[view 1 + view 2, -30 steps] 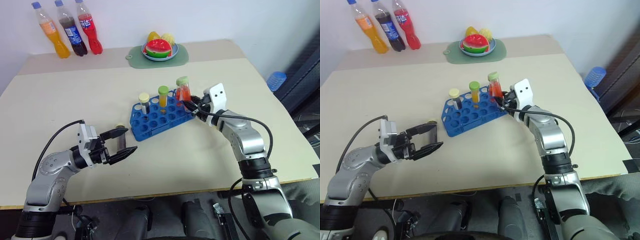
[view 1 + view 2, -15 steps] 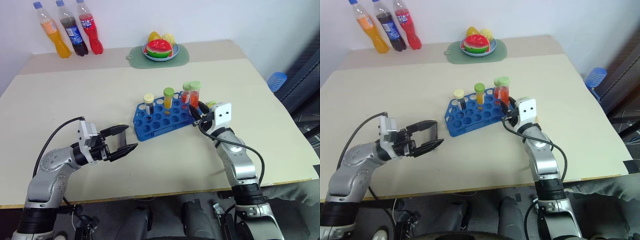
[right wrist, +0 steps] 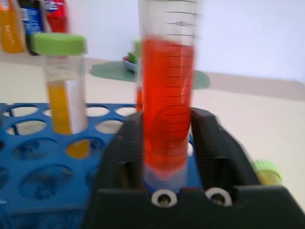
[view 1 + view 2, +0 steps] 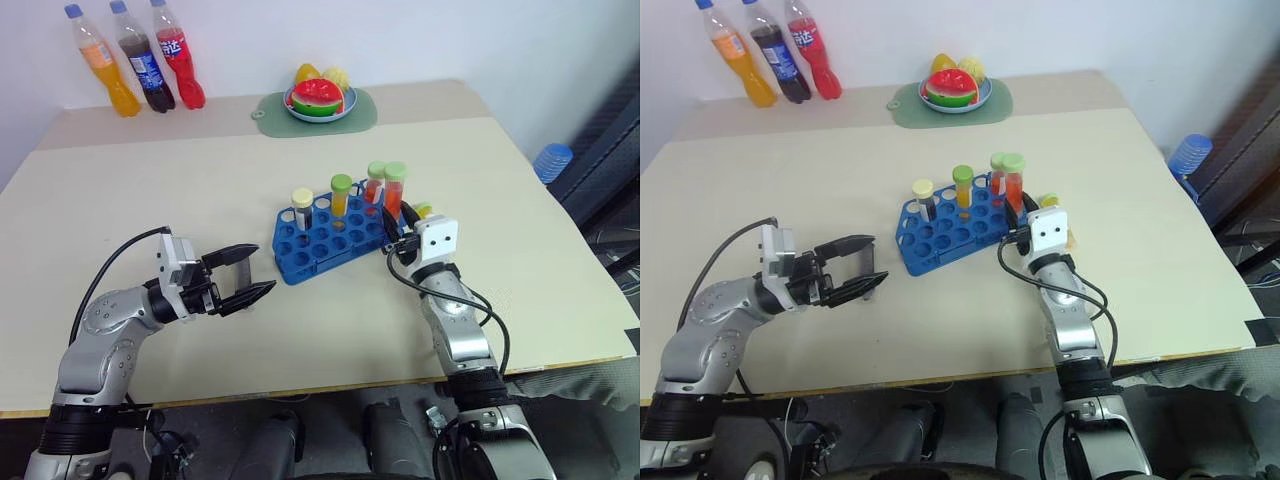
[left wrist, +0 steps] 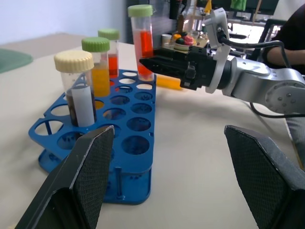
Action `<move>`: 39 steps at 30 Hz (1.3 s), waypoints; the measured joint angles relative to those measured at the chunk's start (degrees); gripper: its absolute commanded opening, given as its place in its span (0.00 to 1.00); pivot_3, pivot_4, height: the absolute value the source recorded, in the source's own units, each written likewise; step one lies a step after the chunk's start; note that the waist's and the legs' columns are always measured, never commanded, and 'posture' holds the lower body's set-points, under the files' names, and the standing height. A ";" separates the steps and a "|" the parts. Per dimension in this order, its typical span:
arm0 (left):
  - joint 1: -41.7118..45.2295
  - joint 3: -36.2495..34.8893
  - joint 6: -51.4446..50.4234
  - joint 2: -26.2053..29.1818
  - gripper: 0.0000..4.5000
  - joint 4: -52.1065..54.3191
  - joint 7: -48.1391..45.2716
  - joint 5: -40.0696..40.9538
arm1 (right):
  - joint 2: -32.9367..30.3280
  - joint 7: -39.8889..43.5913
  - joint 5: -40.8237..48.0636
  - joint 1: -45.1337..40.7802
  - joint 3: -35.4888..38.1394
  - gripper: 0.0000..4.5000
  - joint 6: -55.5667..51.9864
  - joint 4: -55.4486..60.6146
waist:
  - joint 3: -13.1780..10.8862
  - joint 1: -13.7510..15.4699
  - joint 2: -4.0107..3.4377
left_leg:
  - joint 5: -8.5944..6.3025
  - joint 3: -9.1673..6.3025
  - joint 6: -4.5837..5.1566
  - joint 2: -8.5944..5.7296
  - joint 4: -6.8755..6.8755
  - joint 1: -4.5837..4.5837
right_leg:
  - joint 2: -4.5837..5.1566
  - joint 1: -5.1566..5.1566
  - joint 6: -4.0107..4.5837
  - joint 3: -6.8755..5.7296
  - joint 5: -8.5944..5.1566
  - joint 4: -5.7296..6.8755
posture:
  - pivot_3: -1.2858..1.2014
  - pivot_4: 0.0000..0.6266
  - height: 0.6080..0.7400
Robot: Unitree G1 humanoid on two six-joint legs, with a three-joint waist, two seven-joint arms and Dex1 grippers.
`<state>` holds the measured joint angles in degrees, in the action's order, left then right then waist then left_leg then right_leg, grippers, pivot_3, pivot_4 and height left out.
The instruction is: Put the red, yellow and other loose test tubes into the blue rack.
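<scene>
Beige tabletop (image 4: 250,180), matte, evenly lit, with a seam running parallel to its far edge. Plain white wall (image 4: 400,40) directly behind it. Three soda bottles (image 4: 140,60) stand in a row at the far left corner, against the wall: orange, dark cola, red. Green mat (image 4: 270,112) at the middle of the far edge, carrying a blue plate of fruit (image 4: 318,95). Blue-capped water jug (image 4: 552,160) beyond the right edge, beside dark furniture. Dark floor below the near edge.
</scene>
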<state>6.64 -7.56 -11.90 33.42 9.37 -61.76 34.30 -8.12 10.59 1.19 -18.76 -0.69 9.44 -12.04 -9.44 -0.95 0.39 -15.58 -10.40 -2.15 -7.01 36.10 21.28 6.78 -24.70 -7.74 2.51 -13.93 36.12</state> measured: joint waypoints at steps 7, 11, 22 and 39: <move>0.00 -0.01 -0.11 0.00 0.85 0.03 0.33 0.00 | 1.08 -0.14 -0.09 0.62 -0.28 0.99 0.57 -1.16 | 0.00 -0.08 -0.01 | 0.00 -0.01 0.00 0.01 -0.02 0.00 | -0.01 -0.01 0.00 0.00 0.00 0.00 | 0.52 0.24 1.00; -0.03 0.00 -0.12 -0.01 0.85 0.09 0.56 0.00 | 0.59 -0.08 -0.41 1.61 -0.26 0.99 -0.54 0.82 | 0.00 0.05 -0.01 | 0.00 0.00 0.00 0.00 -0.01 0.01 | -0.01 -0.01 0.00 0.00 0.00 0.00 | 0.52 0.24 1.00; -0.33 0.05 -0.14 -0.46 0.85 0.45 0.72 0.04 | -8.18 6.09 -0.43 16.24 -0.77 0.99 -9.14 20.59 | 0.00 0.09 -0.01 | -0.12 0.00 0.22 0.02 0.01 -0.03 | -0.02 0.02 0.00 0.01 -0.01 0.02 | 0.52 0.24 1.00; -0.67 0.04 -0.09 -1.24 0.85 0.55 0.76 -0.03 | -8.96 15.80 -0.08 4.30 -4.60 0.99 -13.38 7.80 | 0.00 -0.03 0.00 | -0.11 0.02 0.20 0.02 0.02 -0.03 | -0.01 0.05 0.00 0.00 0.00 -0.03 | 0.52 0.24 1.00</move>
<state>5.97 -7.52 -11.99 32.18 9.92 -61.00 34.27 -17.08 26.38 1.10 -14.46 -5.29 -3.94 -4.24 -9.44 -0.98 0.39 -15.69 -10.38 -1.95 -6.99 36.12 21.25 6.77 -24.65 -7.74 2.52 -13.93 36.09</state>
